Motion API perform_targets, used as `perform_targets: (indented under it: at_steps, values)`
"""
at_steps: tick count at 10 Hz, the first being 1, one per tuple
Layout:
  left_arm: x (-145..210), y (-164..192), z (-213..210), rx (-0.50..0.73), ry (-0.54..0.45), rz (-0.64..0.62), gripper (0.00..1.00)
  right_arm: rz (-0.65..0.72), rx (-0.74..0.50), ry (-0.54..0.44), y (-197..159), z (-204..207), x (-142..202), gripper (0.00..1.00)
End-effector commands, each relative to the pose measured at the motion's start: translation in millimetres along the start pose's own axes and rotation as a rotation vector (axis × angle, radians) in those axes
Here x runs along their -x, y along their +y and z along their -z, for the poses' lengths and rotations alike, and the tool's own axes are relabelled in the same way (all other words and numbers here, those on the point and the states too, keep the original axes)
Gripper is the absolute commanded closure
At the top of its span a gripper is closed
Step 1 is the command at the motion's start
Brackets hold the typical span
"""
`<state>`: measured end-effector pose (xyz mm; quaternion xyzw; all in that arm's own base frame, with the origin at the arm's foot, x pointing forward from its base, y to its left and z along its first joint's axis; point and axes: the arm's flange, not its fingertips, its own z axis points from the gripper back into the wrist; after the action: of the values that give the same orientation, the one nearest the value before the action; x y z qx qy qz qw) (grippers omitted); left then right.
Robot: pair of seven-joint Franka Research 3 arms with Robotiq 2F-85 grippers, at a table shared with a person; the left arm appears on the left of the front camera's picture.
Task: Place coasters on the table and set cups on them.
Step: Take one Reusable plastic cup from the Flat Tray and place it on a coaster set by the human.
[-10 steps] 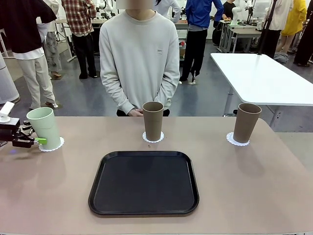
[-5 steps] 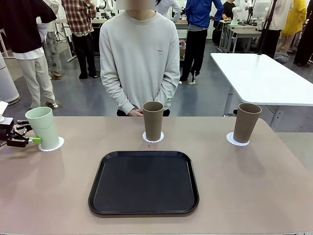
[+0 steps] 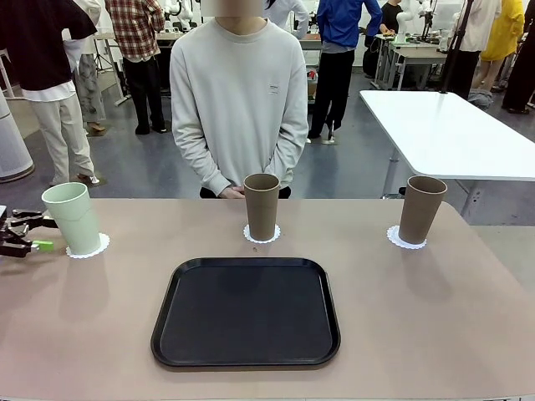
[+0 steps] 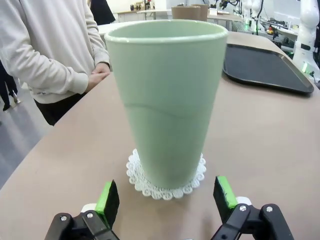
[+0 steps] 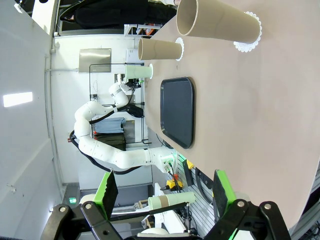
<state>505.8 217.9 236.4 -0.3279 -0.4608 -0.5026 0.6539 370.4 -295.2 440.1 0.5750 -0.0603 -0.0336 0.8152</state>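
Just beyond open left claw (image 4: pixel 166 202): mint cup (image 4: pixel 169 100) upright on doily (image 4: pixel 165 181), untouched.

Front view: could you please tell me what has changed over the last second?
The left claw, open, has drawn back leftward from the green cup, which stands free on its coaster. Both brown cups, the tray and the person are unchanged.

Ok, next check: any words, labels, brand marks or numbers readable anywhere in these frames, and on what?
None can be read.
Small mark on the chest of the person's sweatshirt: too small to read.
The green cup, both brown cups, the coasters, the black tray and the table: no print visible.
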Motion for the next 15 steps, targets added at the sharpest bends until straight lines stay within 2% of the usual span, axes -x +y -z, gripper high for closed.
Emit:
perform_targets:
  at_steps: [1,2,3,5,7,8,9,10,13,15]
  values:
    - [-18,-6,-23,0.028,0.104,-0.055,0.00,0.001,0.000,0.000,1,1,0,0.00]
    - [-56,-24,-42,0.034,0.148,-0.205,0.00,0.001,0.000,0.000,1,1,0,0.00]
    - [-86,-36,-51,0.017,0.199,-0.288,0.00,0.001,0.000,0.000,1,1,0,0.00]
    - [-169,-63,-67,-0.102,0.273,-0.370,0.00,0.001,0.000,0.000,1,1,0,0.00]
    - [-230,-70,-59,-0.125,0.375,-0.431,0.00,0.001,0.000,0.000,1,1,0,0.00]
    - [-255,-73,-54,-0.094,0.450,-0.495,0.00,0.001,0.000,0.000,1,1,0,0.00]
    - [-271,-71,-54,-0.090,0.504,-0.523,0.00,0.001,0.000,0.000,1,1,0,0.00]
    - [-286,-69,-50,-0.116,0.598,-0.559,0.00,0.001,0.000,0.000,1,1,0,0.00]
    - [-316,-93,-34,-0.227,0.909,-0.529,0.00,0.001,0.000,0.000,1,1,0,0.00]
    - [-322,-101,-34,-0.303,0.931,-0.517,0.00,0.001,0.000,0.000,1,1,0,0.00]
